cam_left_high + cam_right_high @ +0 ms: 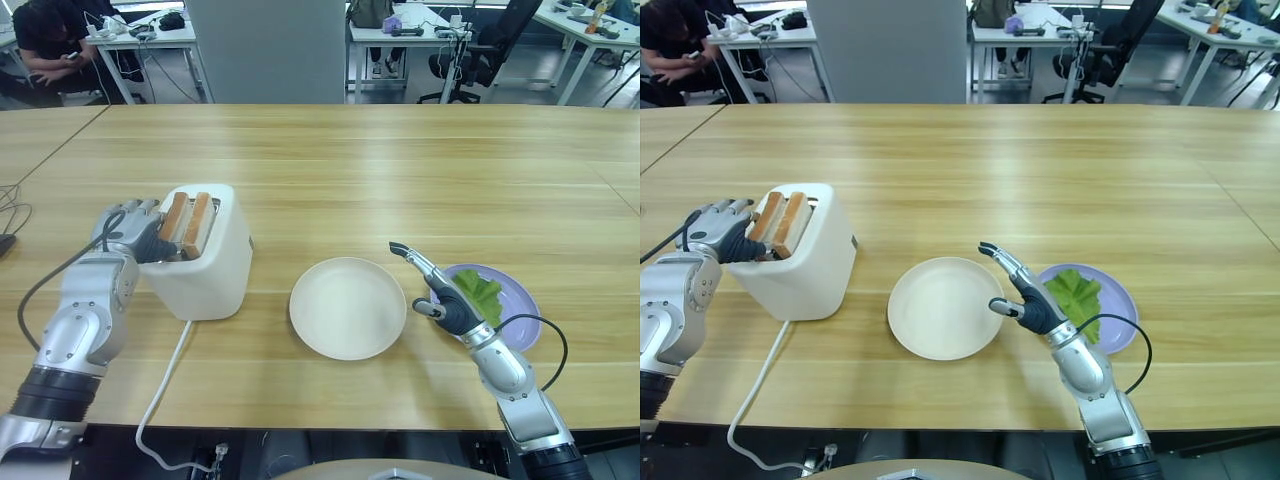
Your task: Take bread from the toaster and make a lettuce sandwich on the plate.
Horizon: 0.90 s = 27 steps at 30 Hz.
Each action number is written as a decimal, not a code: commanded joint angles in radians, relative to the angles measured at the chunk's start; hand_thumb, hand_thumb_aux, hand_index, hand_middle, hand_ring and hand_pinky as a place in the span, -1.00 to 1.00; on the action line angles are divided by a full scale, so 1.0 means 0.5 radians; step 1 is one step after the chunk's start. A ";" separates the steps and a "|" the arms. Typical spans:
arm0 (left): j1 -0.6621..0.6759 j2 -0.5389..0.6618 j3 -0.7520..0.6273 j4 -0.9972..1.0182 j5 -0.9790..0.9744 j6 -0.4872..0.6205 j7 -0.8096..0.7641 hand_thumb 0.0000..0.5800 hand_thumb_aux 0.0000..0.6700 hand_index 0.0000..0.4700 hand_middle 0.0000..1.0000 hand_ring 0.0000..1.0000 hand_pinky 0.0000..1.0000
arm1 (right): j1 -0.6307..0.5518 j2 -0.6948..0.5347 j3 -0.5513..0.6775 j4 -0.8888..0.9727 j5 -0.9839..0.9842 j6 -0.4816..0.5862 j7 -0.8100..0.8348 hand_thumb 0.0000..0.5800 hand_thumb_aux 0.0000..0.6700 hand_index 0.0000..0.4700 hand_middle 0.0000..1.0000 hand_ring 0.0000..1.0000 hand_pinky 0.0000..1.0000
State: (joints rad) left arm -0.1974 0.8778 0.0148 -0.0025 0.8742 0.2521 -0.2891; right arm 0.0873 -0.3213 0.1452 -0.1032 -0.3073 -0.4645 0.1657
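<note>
white desks [400,35], black office chair [490,50], grey floor [300,85]

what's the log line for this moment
left hand at toaster, by bread | right hand open, near lettuce | white plate empty

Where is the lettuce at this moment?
In both views, the lettuce lies on the purple plate at the right of the table, just right of the empty white plate, the open right hand beside it.

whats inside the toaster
Two bread slices stand in the slots of the toaster, their tops sticking out. Their lower parts are hidden inside its body.
</note>
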 commanded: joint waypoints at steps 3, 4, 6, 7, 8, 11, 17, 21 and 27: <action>-0.064 -0.056 0.171 -0.021 -0.229 -0.063 0.156 1.00 1.00 0.96 1.00 1.00 1.00 | 0.003 -0.028 -0.012 -0.031 -0.102 0.008 -0.035 -1.00 -1.00 -1.00 -1.00 -1.00 -1.00; -0.065 -0.063 0.199 -0.029 -0.263 -0.078 0.182 1.00 1.00 0.96 1.00 1.00 1.00 | -0.004 -0.045 -0.029 -0.046 -0.153 0.014 -0.054 -1.00 -1.00 -1.00 -1.00 -1.00 -1.00; -0.058 -0.065 0.261 -0.056 -0.318 -0.100 0.231 1.00 1.00 0.96 1.00 1.00 1.00 | -0.029 -0.102 -0.086 -0.073 -0.260 0.042 -0.093 -1.00 -1.00 -1.00 -1.00 -1.00 -1.00; -0.055 -0.063 0.292 -0.070 -0.342 -0.110 0.256 1.00 1.00 0.96 1.00 1.00 1.00 | -0.041 -0.136 -0.123 -0.084 -0.309 0.062 -0.116 -1.00 -1.00 -1.00 -1.00 -1.00 -1.00; -0.056 -0.056 0.327 -0.084 -0.362 -0.122 0.284 1.00 1.00 0.96 1.00 1.00 1.00 | -0.052 -0.189 -0.166 -0.094 -0.377 0.091 -0.138 -1.00 -1.00 -1.00 -1.00 -1.00 -1.00; -0.068 -0.028 0.434 -0.140 -0.425 -0.163 0.345 1.00 1.00 0.96 1.00 1.00 1.00 | -0.069 -0.389 -0.264 -0.093 -0.632 0.157 -0.190 -1.00 -1.00 -1.00 -1.00 -1.00 -1.00; -0.138 -0.128 0.656 -0.522 -0.833 -0.140 0.188 1.00 1.00 0.96 1.00 1.00 1.00 | -0.090 -0.760 -0.299 0.223 -1.027 0.310 -0.321 -1.00 -1.00 -1.00 -1.00 -1.00 -1.00; -0.142 -0.350 0.578 -0.914 -1.217 0.151 -0.099 1.00 1.00 0.96 1.00 1.00 1.00 | -0.167 -0.883 -0.195 0.532 -1.160 0.338 -0.410 -1.00 -1.00 -1.00 -1.00 -1.00 -1.00; -0.098 -0.634 0.283 -1.163 -1.481 0.506 -0.278 1.00 1.00 0.96 1.00 1.00 1.00 | -0.259 -0.931 -0.006 0.876 -1.268 0.382 -0.465 -1.00 -1.00 -1.00 -1.00 -1.00 -1.00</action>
State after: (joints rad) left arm -0.2533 0.5766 0.1935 -0.5579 0.1664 0.4468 -0.4061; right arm -0.0261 -0.7769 0.1114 0.2883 -0.9274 -0.2811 -0.0612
